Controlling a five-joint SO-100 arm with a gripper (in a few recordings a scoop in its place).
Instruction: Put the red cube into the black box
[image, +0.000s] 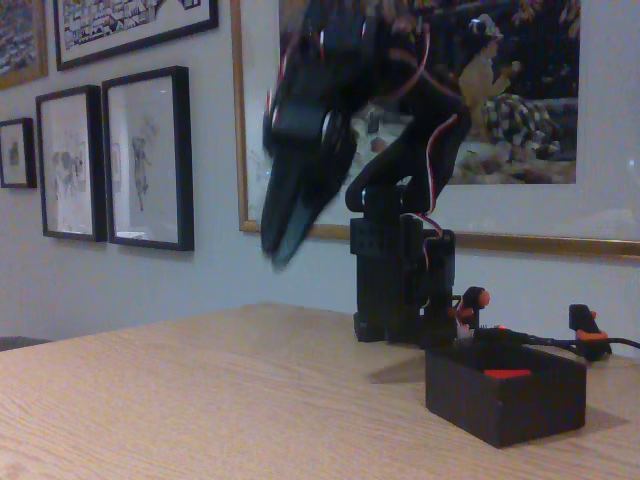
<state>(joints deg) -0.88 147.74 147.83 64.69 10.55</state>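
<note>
With the red cube (507, 374) lying inside the black box (500, 405) near the table's (200, 400) right edge, the gripper (283, 245) is hanging raised, fingers nearly together, holding nothing.

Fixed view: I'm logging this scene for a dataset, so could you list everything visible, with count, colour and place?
red cube: one, bright red, inside the black box, only its top showing over the rim.
black box: one, matte black, on the table at lower right, in front of the arm's base.
table: one, light wood grain, across the lower part of the picture.
framed pictures: several, dark frames at left and one large gold-framed one behind the arm, on the pale wall.
cable: one, black, running right behind the box.
arm base: one, black with small orange-red knobs, on the table.
claw: one, black, blurred, raised above the table and pointing down, holding nothing visible.
</note>
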